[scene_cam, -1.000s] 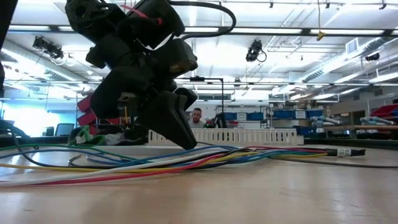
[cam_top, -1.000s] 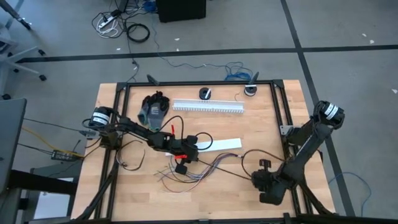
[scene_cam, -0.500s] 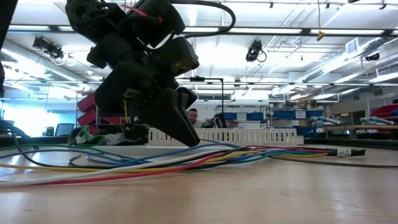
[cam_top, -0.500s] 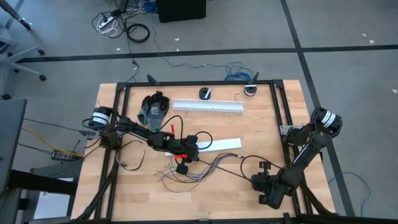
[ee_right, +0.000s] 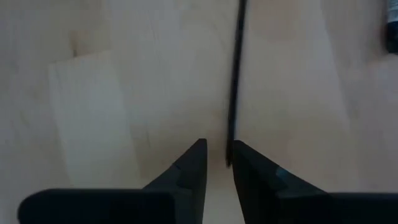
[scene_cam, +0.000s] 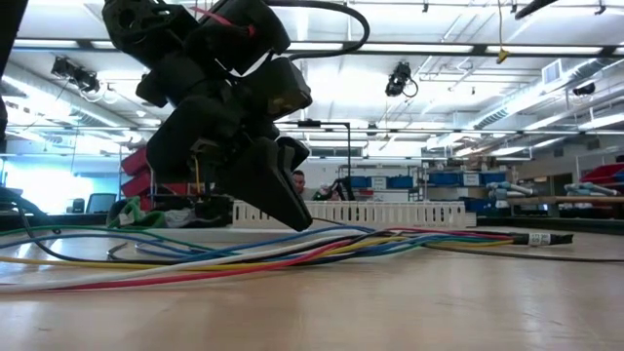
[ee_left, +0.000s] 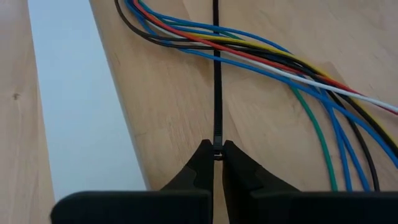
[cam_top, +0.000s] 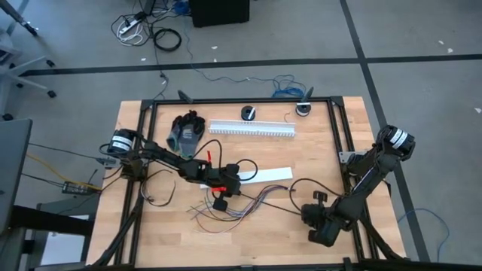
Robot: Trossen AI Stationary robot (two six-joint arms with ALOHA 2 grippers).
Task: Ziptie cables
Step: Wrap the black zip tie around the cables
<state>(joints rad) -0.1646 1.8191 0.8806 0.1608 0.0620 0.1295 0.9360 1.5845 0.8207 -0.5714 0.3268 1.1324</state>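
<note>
Item: we logged the loose bundle of thin multicoloured cables, limp, light, best gathered mid-run, lying fanned on the wooden bench beyond the left end effector, closed on a thin black ziptie; the right end effector stood slightly parted around a dark strand.

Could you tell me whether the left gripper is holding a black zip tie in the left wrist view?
Yes, the left gripper is shut on the end of a thin black zip tie that runs across the coloured cables.

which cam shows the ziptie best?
Left wrist view: the ziptie runs straight from the shut left gripper across the cables. High view shows it too small to pick out; low view hides it; right wrist misses it.
</note>
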